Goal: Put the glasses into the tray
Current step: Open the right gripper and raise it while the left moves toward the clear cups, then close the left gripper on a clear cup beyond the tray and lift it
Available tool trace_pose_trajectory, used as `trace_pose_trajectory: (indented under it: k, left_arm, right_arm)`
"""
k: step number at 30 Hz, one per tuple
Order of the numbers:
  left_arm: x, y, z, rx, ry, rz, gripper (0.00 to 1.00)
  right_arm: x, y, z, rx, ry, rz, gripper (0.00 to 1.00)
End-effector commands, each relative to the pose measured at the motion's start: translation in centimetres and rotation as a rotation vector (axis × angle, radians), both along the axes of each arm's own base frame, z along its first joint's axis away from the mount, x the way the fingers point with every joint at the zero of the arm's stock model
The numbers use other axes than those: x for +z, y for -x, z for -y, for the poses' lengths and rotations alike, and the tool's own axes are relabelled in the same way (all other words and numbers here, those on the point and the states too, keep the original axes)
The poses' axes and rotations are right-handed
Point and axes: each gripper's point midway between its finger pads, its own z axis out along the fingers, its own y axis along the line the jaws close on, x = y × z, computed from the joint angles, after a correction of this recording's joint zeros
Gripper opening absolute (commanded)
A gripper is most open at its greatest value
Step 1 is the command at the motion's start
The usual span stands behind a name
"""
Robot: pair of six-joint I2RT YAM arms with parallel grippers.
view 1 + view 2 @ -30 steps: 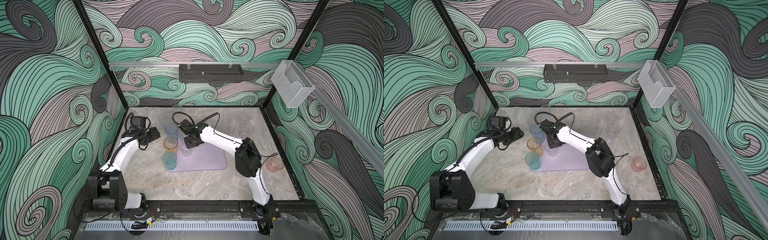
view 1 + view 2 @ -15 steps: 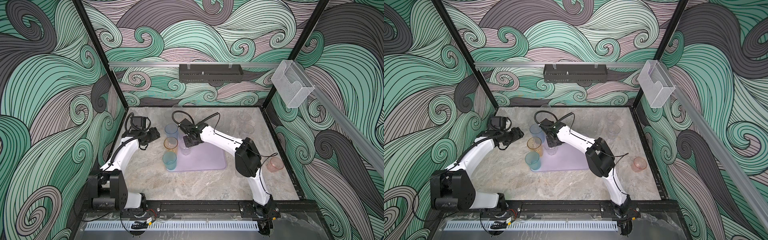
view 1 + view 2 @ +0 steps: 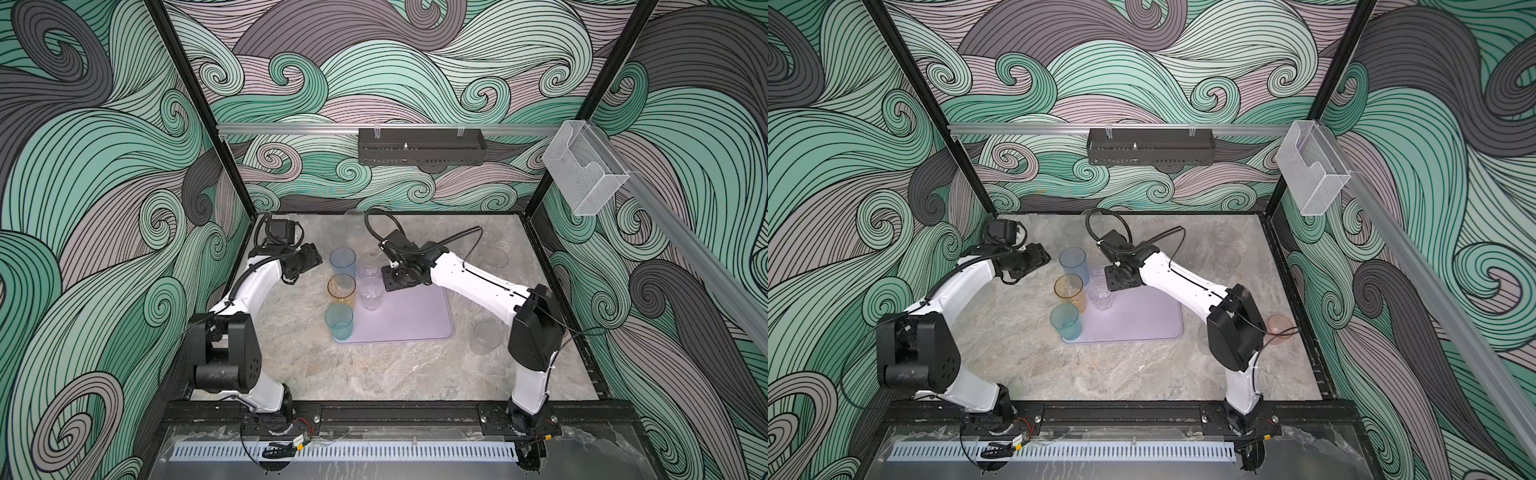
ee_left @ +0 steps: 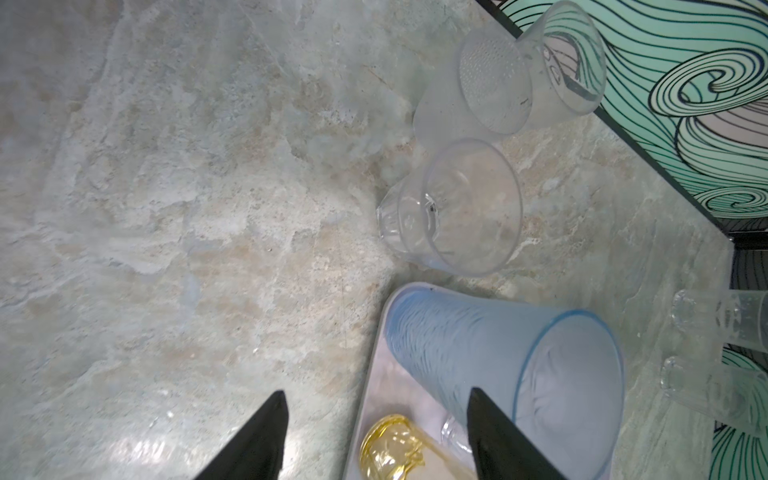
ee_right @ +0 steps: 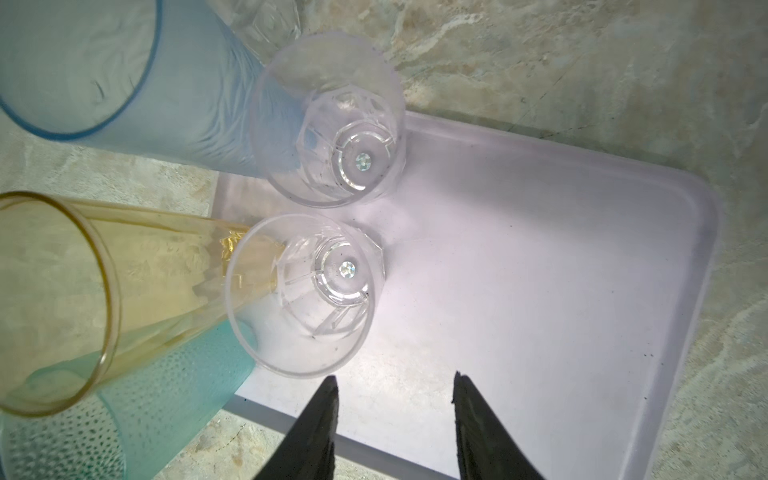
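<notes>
Teal tumbler (image 3: 339, 326): upright, near-left corner of tray (image 3: 415, 324).
Amber tumbler (image 3: 341, 291): just behind, on tray.
Clear glasses (image 3: 371, 294): two, on tray beside it.
Right gripper (image 5: 395, 376): parted, empty, above tray.
Left gripper (image 4: 377, 391): wide, empty, beside blue tumbler (image 3: 343, 262).
Back cups (image 3: 496, 257): faint, seemingly off tray.

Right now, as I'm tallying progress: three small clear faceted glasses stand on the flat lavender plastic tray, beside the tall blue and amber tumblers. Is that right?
Not three: only two small clear faceted glasses stand on the flat lavender plastic tray, beside the tall blue tumbler and the tall amber tumbler. The right wrist view shows it.
</notes>
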Motion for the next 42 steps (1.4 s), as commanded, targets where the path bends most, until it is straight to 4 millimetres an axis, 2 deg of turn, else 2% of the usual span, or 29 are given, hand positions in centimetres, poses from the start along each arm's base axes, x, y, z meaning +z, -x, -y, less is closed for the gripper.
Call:
trace_pose_trajectory:
  k: [1, 7, 14, 20, 24, 31, 42]
  left_arm:
    - [-0.1, -2.0, 0.8, -0.019, 0.037, -0.023, 0.68]
    - [-2.4, -5.0, 0.8, -0.035, 0.012, -0.059, 0.62]
    - [-4.3, -6.7, 1.7, -0.085, -0.008, -0.1, 0.58]
    - [-5.9, -6.8, 2.3, -0.106, -0.029, -0.127, 0.53]
    - [-6.5, -6.6, 2.2, -0.11, -0.038, -0.143, 0.4]
    - [-6.1, -6.1, 1.4, -0.105, -0.085, -0.144, 0.24]
    - [-5.6, -5.4, 0.3, -0.093, -0.148, -0.169, 0.05]
  right_arm:
    - [0.0, -0.5, 1.2, -0.031, -0.041, 0.002, 0.46]
    - [-0.6, -0.5, 3.2, -0.054, -0.044, -0.005, 0.46]
    - [-1.2, -0.4, 3.6, -0.059, -0.058, -0.018, 0.46]
    - [-1.3, -0.7, 3.9, -0.063, -0.057, -0.018, 0.47]
    - [-1.3, -0.7, 3.8, -0.064, -0.059, -0.021, 0.47]
    - [-1.3, -0.7, 3.9, -0.071, -0.06, -0.021, 0.47]
    - [-0.8, -0.7, 4.1, -0.077, -0.059, -0.012, 0.47]
